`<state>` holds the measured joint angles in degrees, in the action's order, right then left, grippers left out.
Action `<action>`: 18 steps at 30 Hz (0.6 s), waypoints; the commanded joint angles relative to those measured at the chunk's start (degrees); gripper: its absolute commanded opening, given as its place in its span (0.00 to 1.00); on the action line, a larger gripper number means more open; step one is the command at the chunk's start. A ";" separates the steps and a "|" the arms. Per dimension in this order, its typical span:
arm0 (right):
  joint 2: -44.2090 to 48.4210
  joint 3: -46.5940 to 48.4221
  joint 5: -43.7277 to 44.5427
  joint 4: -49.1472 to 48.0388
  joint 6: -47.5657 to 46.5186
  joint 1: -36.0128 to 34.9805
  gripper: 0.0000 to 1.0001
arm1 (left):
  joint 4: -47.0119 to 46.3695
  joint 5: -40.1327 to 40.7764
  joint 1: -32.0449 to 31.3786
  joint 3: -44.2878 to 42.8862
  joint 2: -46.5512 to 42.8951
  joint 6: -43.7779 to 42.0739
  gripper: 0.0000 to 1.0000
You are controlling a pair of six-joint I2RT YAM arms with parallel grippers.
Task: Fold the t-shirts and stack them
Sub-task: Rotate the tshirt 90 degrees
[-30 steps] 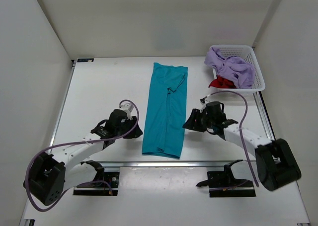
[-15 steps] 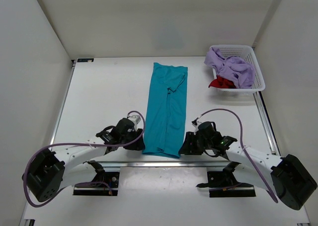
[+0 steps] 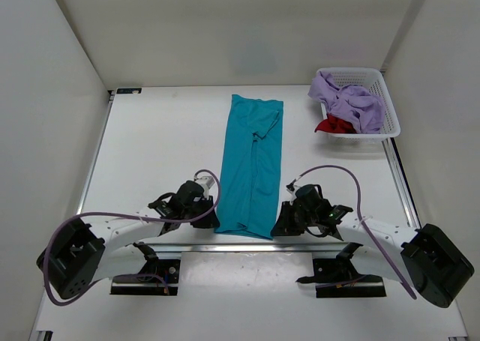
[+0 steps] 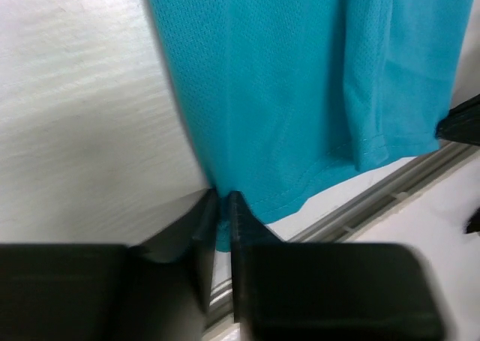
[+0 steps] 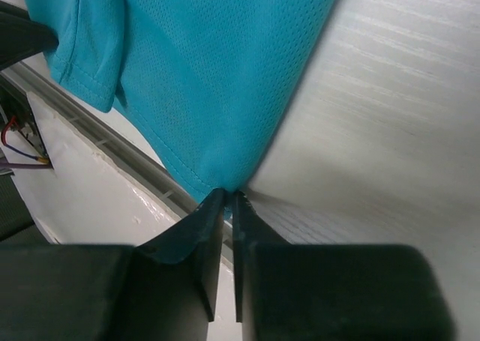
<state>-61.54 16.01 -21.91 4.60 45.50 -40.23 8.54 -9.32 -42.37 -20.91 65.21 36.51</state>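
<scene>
The teal soft cloth t-shirt (image 3: 251, 161) lies flat in the middle of the white desk (image 3: 157, 146), folded into a long narrow strip that runs from the far edge towards the near edge. The left end effector (image 3: 214, 218) sits low at the strip's near-left corner. In its wrist view the left end effector (image 4: 223, 202) has its jaws drawn to a thin slit, with a sliver of teal hem caught between them. The right end effector (image 3: 276, 227) is at the near-right corner. Up close the right end effector (image 5: 227, 198) is just as narrow, nipping the very tip of that corner beside the desk's near edge. At the far right corner stands a white plastic mesh basket (image 3: 388, 109), where a pale lavender cloth t-shirt (image 3: 349, 101) is heaped over a bright red cloth t-shirt (image 3: 335, 125).
</scene>
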 commanded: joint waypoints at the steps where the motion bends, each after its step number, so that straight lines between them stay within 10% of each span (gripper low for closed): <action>1: 0.80 0.34 0.11 -1.35 0.47 -0.29 0.07 | -2.99 -2.01 -0.87 1.30 -0.17 1.28 0.15; 6: 3.61 0.86 1.52 0.93 -0.14 0.06 0.00 | -3.00 -0.96 -0.08 3.41 -5.17 2.86 0.02; 11: 5.72 8.68 7.48 14.45 -6.20 -0.29 0.46 | -3.17 -3.16 1.68 4.47 -7.38 3.30 0.13; 18: -5.66 23.77 12.66 14.83 -13.58 -6.06 0.19 | -5.46 -3.95 0.71 5.35 -5.88 4.18 0.29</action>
<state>-61.08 33.28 -13.76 19.27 36.91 -41.82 4.69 -11.77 -41.36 -16.16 59.35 40.07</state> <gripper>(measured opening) 0.204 0.289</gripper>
